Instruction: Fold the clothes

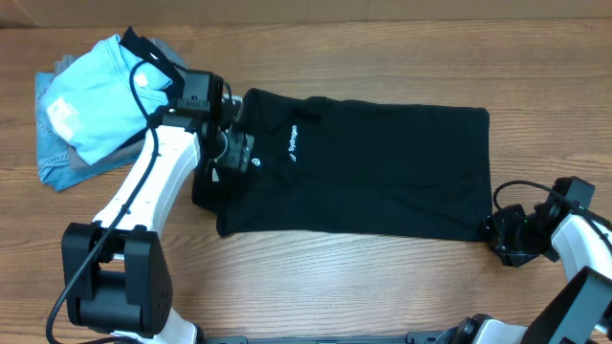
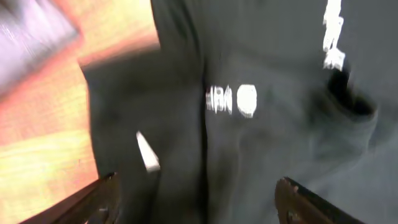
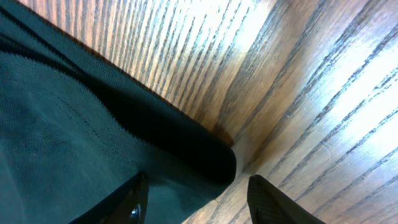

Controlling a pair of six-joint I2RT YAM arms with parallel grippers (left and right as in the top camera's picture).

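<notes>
Now the polo shirt (image 1: pixel 382 172) lies beneath left claw (image 2: pixel 198 194) and right claw (image 3: pixel 199 200), both spread apart.

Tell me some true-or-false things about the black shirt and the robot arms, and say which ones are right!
1. The black polo shirt lies spread out on the wooden table. True.
2. The light blue T-shirt lies on top of the black shirt. False: it sits on a pile of folded garments beside the black shirt.
3. The right gripper is at a corner of the shirt's bottom edge, fingers apart. True.
4. The left gripper holds the shirt high in the air. False: the shirt lies on the table, and the gripper is open over its collar end.
5. The shirt has a red logo. False: the logo is white.
</notes>
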